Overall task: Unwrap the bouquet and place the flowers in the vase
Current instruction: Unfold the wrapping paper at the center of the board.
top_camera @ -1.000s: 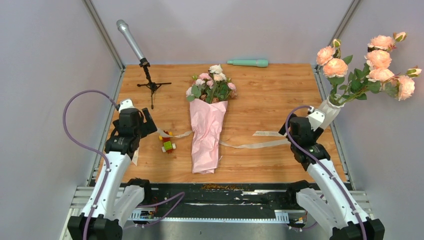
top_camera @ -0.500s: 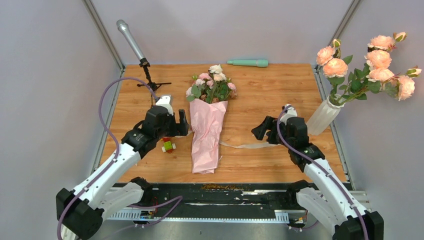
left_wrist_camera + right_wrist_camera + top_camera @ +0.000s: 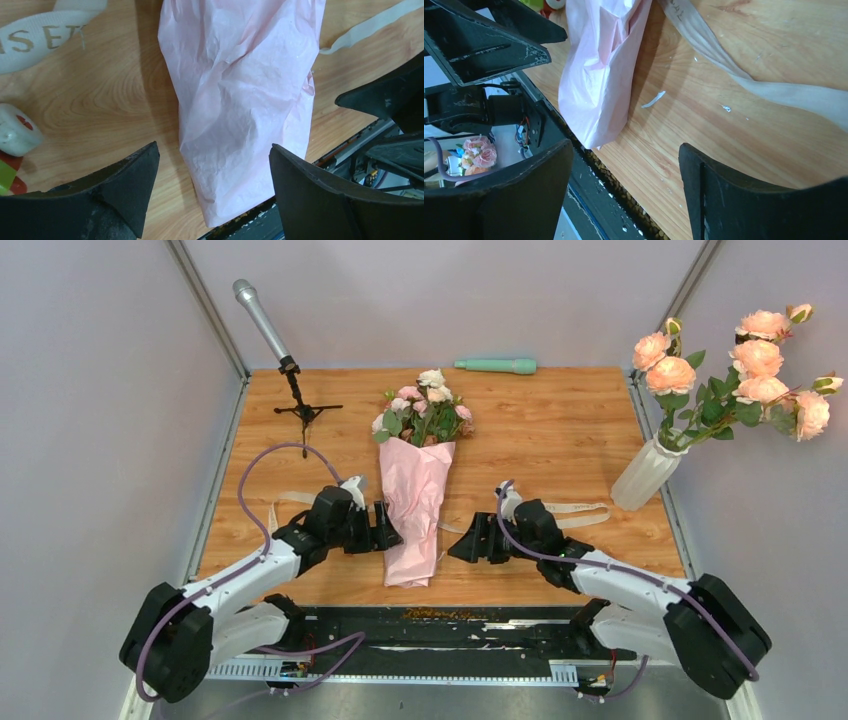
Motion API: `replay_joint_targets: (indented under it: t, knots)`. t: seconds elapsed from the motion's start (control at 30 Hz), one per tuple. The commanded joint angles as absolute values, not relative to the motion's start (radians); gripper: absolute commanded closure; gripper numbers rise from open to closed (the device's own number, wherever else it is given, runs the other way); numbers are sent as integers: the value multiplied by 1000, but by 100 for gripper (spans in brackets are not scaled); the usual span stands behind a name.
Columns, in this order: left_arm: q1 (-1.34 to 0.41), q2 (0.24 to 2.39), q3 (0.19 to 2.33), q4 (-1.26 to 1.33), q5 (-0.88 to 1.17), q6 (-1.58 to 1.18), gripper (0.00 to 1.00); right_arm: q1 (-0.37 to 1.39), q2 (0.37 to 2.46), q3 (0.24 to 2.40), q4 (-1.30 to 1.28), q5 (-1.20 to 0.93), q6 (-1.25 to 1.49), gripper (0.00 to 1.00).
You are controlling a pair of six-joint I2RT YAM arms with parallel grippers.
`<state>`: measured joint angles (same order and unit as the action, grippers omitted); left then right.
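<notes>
Item 1: bouquet (image 3: 415,490), centre frame, flat on bench (image 3: 540,430), still wrapped, ribbon (image 3: 578,508) lying loose. Left pincer (image 3: 391,528) and right pincer (image 3: 463,544), jaws apart, flank the lower paper, likely for peeling. Vase (image 3: 640,475): right edge.

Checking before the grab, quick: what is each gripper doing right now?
Left gripper: open, holding nothing.
Right gripper: open, holding nothing.

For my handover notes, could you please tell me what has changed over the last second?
Both arms swung inward: the left gripper and right gripper now flank the bouquet, jaws open, holding nothing. The ribbon did not shift. Bouquet, vase and microphone stayed put.
</notes>
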<state>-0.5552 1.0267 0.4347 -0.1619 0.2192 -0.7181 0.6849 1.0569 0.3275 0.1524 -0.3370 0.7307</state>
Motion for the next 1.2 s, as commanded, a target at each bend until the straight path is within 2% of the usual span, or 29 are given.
replay_joint_targets:
  t: [0.0, 0.23, 0.4, 0.53, 0.67, 0.83, 1.03, 1.07, 1.17]
  knots:
    - [-559, 1079, 470, -111, 270, -709, 17, 722, 1169, 384, 325, -364, 760, 24]
    - [-561, 1132, 473, -116, 248, -697, 32, 743, 1332, 452, 407, -436, 752, 32]
    - [-561, 1162, 475, -117, 232, -689, 37, 749, 1412, 468, 435, -448, 753, 36]
    - [-561, 1203, 466, -83, 249, -691, 42, 752, 1465, 482, 449, -460, 750, 44]
    - [-561, 1232, 453, -27, 267, -715, 50, 752, 1502, 507, 440, -463, 739, 53]
    - [-561, 1271, 468, -6, 265, -722, 66, 752, 1519, 585, 360, -440, 704, 76]
    - [-561, 1326, 495, 56, 257, -739, 94, 765, 1524, 720, 176, -392, 617, 99]
    - [-561, 1327, 497, 61, 253, -743, 99, 773, 1526, 746, 131, -365, 593, 100]
    - [-561, 1331, 508, 66, 242, -740, 100, 814, 1535, 831, -11, -252, 522, 100]
